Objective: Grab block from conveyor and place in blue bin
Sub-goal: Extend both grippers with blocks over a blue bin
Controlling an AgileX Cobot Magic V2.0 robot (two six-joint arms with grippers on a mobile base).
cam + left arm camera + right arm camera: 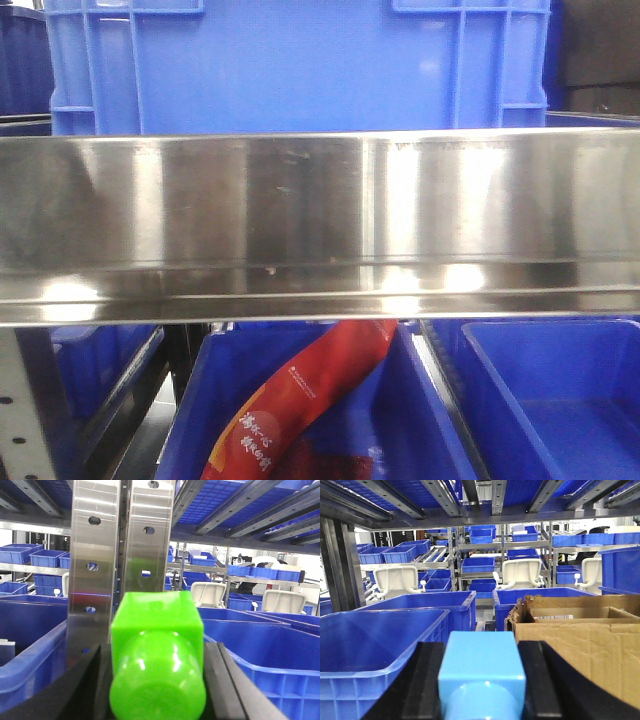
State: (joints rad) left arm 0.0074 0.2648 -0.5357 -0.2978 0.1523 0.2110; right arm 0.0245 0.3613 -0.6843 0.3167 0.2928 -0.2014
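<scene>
The left hand (157, 680) pinches a green block (157, 645) between its black fingers (92, 685), in front of a steel post (120, 555), with a right-side bin (270, 655) lying near. The right hand (482, 680) clamps a pale blue block (482, 667), with a blue bin (375, 645) near on its left and a cardboard box (580, 650) on its right. No conveyor shows in any view. The grab looks done. Neither block rests in a bin yet, so the drop remains.
</scene>
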